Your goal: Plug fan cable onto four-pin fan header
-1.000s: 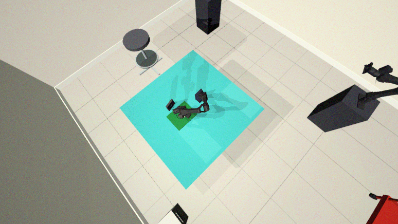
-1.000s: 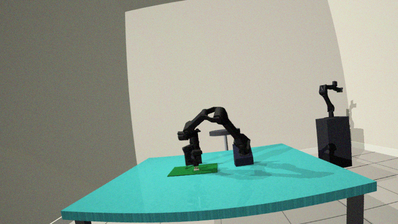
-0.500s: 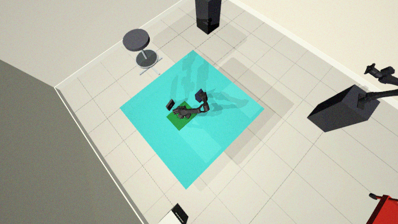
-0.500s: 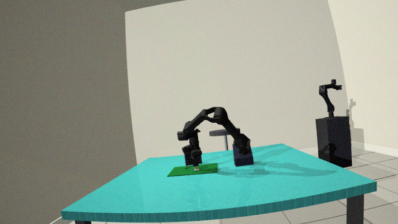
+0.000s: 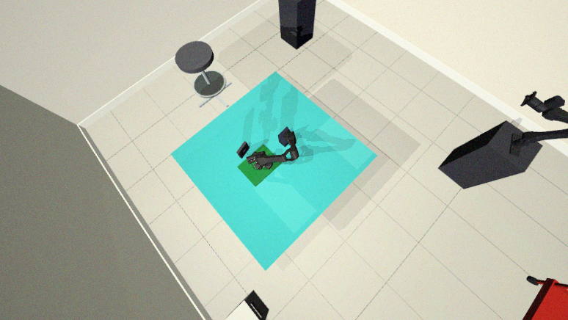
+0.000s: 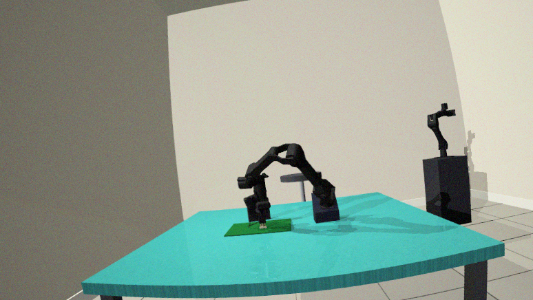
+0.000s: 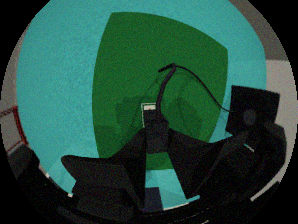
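At the centre of the frame, the pincer (image 6: 262, 223) pinches the plug (image 7: 154, 123) over the green board (image 6: 238, 230) on the turquoise bench (image 6: 335, 253). Its cable (image 7: 200, 83) curves toward the black fan (image 7: 253, 112) at right.

high top view, low exterior, close wrist share board (image 7: 133, 70).

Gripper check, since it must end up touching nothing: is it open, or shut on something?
Shut on the plug: the gripper pinches it above the green board.
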Controlling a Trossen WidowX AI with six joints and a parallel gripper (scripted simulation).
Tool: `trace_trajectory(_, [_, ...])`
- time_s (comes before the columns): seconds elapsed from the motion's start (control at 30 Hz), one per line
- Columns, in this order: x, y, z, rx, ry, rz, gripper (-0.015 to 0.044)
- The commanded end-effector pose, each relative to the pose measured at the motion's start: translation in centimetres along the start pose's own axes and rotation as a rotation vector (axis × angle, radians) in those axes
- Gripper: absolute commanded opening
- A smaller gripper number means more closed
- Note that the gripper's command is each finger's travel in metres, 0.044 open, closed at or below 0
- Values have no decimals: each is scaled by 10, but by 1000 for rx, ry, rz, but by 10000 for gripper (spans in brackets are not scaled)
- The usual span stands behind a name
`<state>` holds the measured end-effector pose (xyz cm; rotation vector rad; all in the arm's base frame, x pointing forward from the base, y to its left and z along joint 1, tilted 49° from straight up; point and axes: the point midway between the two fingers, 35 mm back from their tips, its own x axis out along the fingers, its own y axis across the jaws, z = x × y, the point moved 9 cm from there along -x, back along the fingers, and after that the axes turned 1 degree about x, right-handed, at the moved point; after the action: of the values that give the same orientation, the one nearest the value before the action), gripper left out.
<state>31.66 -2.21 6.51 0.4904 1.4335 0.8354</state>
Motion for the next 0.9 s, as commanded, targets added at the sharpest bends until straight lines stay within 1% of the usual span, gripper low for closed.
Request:
trace_trajectory(0.0, [1, 0, 0, 4, -2, 3, 0])
trace_trajectory(0.87, [11, 0, 0, 3, -2, 4, 0])
